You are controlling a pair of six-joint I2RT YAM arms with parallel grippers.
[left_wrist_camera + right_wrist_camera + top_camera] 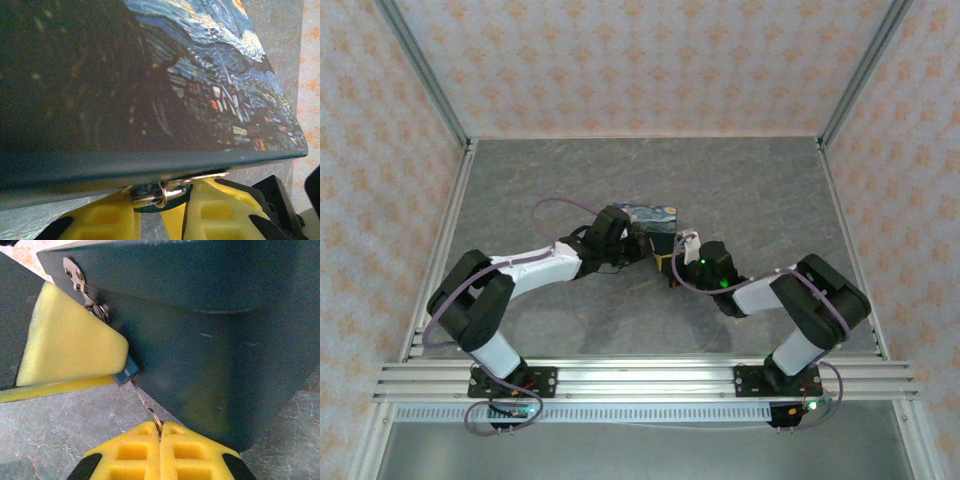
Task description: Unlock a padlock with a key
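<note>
Two pincers, both mine, meet at one corner of the painted tin (200, 75), and each has its own job. My left pincer (160, 219) is closed on the padlock (126, 374). The small bluish body sits pinched between its yellow pads (70, 340), right under the tin's lower edge, so the lock cannot swing while it is worked. My right pincer (160, 437) is clamped, pads pressed together, on the key (145, 402), a thin silvery sliver. It runs from just ahead of the fingertips up to the padlock's body. I judge this hold lets the right wrist twist while the left braces (a lock this small would otherwise spin with the key).

From the left wrist, the silvery loop (161, 194) hangs just ahead of my left pads and between them, hooked at the tin's rim. The hasp (75, 272) it seems to belong to sits beyond the left pad, as the right wrist sees it.

Much is hard to read. The key's blade is inside the lock or behind my pads, so I cannot tell how deep it sits or whether it has turned. The left pad hides whether the loop has sprung free of the body. From above, both pincers are dark shapes crowded against the tin, with fine detail lost.
</note>
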